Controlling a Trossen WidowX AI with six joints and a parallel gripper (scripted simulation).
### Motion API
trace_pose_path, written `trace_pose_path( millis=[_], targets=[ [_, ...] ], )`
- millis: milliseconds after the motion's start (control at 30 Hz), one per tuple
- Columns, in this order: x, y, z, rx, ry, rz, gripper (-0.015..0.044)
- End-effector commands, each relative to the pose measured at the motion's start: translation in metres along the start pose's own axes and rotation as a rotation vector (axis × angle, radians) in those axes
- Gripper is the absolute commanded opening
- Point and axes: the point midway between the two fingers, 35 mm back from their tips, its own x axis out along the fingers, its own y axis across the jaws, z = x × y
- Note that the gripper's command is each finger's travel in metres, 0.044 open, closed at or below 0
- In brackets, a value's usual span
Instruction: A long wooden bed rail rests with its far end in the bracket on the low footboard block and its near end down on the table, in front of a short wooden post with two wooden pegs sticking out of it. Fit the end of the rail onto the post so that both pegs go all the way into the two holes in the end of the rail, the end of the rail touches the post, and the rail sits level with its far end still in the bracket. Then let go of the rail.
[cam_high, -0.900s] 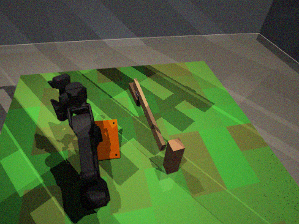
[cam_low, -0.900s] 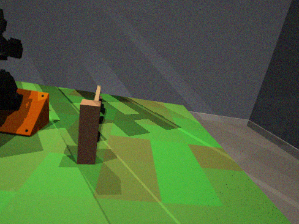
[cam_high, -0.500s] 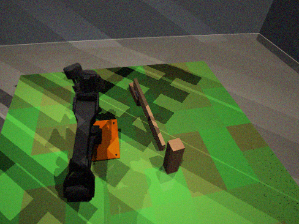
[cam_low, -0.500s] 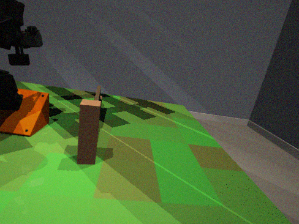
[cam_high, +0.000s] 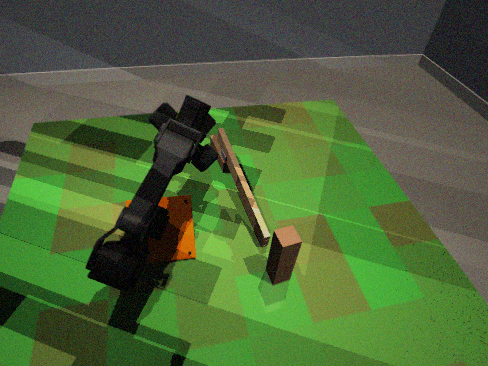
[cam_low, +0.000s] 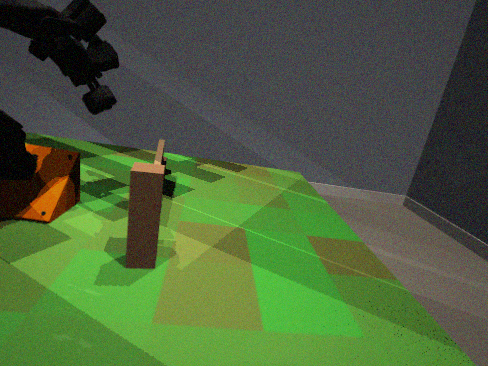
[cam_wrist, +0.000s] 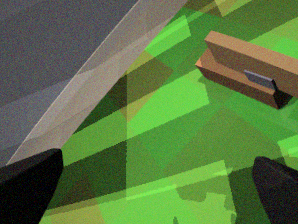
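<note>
Overhead, shows the whole layout: long wooden rail (cam_high: 243, 189) running diagonally across the green patchwork table (cam_high: 350, 280), far end up at the footboard block (cam_high: 218, 145), near end down on the surface just short of the upright wooden post (cam_high: 283, 254). Pegs on the post too small to make out from above. Also shows the black arm (cam_high: 150, 195) rising from an orange base plate (cam_high: 185, 235) and leaning toward the rail's far end, wrist beside the footboard block and not touching the rail.

From the side, hides most of the rail behind the post (cam_low: 145, 215); only a tip of wood (cam_low: 160, 151) pokes above it. Places the gripper (cam_low: 98, 98) high above the table at upper left, well apart from post and rail alike.

At the wrist, catches the footboard block (cam_wrist: 240, 70) close up with its small grey bracket (cam_wrist: 260, 80), seen between two dark fingers at the frame's lower corners. Fingers spread wide, released, nothing between them.
</note>
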Motion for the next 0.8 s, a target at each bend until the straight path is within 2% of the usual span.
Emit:
trace_pose_path(
  millis=[0, 200, 367, 500, 667, 767],
  targets=[
    [0.004, -0.074, 0.023, -0.253, 0.143, -0.269, 0.0440],
    [-0.001, -0.134, 0.033, -0.469, 0.351, -0.404, 0.0440],
    [-0.007, -0.185, 0.035, -0.651, 0.577, -0.445, 0.0440],
    [-0.014, -0.225, 0.031, -0.794, 0.777, -0.418, 0.0440],
    [-0.023, -0.272, 0.021, -0.962, 1.025, -0.310, 0.0440],
    [-0.025, -0.276, 0.018, -0.979, 1.048, -0.295, 0.0440]
  ],
)
